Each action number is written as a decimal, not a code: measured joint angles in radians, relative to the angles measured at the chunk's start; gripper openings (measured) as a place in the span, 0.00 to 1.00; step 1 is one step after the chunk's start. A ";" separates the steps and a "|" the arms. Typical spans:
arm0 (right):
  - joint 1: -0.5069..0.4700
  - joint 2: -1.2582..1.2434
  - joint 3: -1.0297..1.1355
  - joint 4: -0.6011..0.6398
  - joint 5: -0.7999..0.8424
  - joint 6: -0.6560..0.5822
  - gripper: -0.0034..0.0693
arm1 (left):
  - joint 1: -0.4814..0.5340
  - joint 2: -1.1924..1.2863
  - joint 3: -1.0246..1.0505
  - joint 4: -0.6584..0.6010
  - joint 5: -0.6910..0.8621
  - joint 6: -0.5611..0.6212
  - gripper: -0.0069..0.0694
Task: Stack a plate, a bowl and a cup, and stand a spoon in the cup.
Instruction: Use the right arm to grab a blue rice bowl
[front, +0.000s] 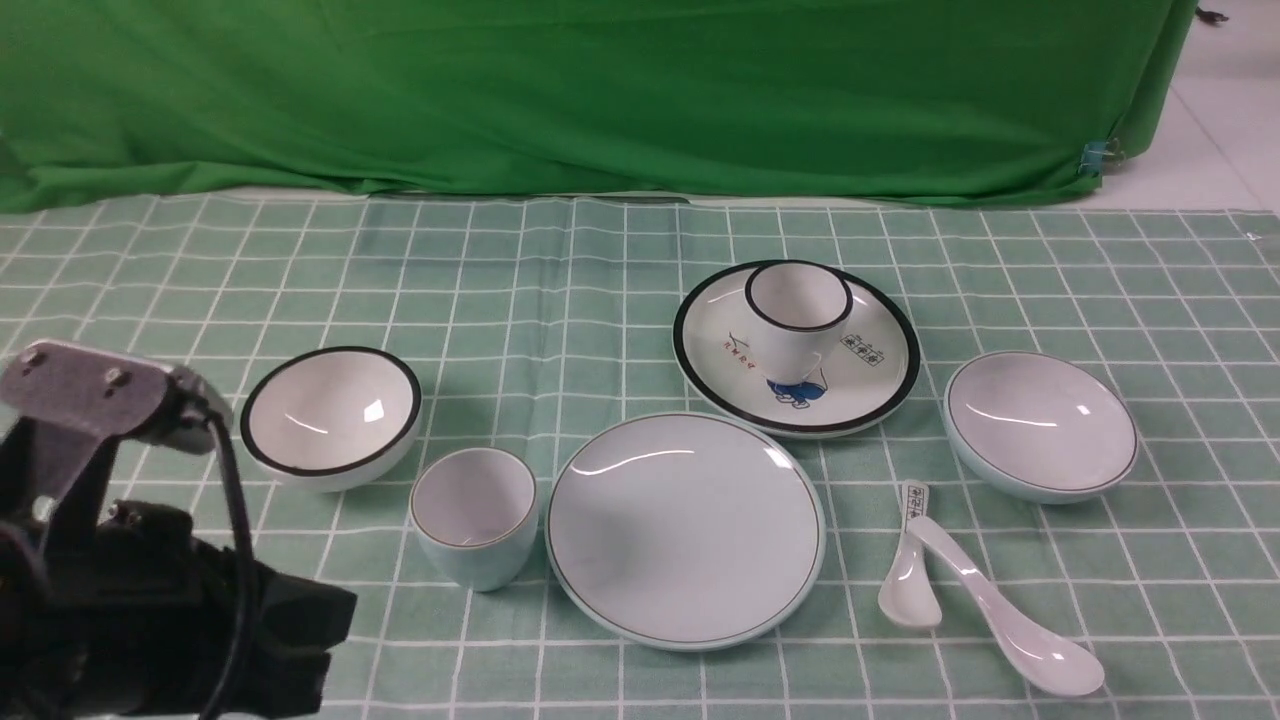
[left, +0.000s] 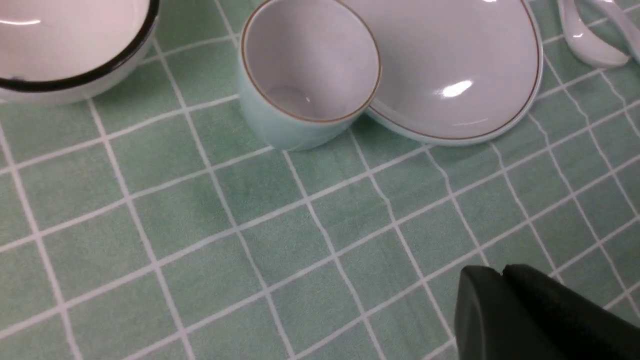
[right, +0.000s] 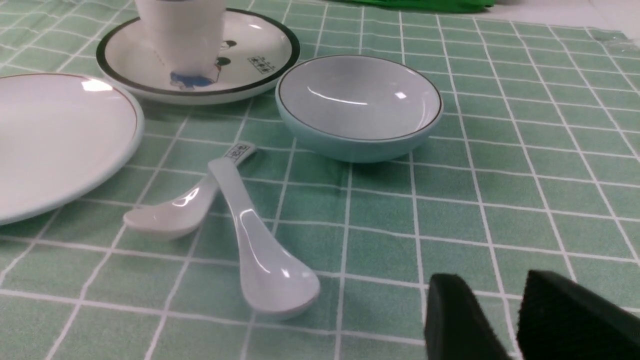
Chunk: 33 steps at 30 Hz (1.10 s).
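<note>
While the right claw (right: 492, 287) hangs half-open, empty (left claw (left: 497, 272) pinched shut), the plain spoon (right: 260, 250) ahead touches the marked spoon (right: 175, 212), so one grab could drag both.

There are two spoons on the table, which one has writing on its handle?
The shorter spoon, lying nearer the plain plate: dark printed marks on its handle tip. The longer spoon is plain glossy white.

Brightly and evenly lit from overhead, with white glare streaks on the plate (front: 685, 530), the bowl (front: 1040, 425) and the spoon (right: 272, 280), faint soft shadows beneath them on the tablecloth (front: 500, 300), and slight softness across both wrist views.
</note>
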 joint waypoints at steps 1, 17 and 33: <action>0.000 0.000 0.000 0.000 -0.001 0.000 0.38 | 0.000 0.005 -0.004 -0.004 0.000 0.002 0.11; 0.009 0.011 -0.019 0.130 -0.178 0.475 0.32 | 0.000 0.023 -0.029 -0.017 -0.011 0.027 0.11; 0.280 1.150 -0.808 0.004 0.443 -0.066 0.32 | 0.000 -0.037 -0.030 -0.102 0.059 0.138 0.11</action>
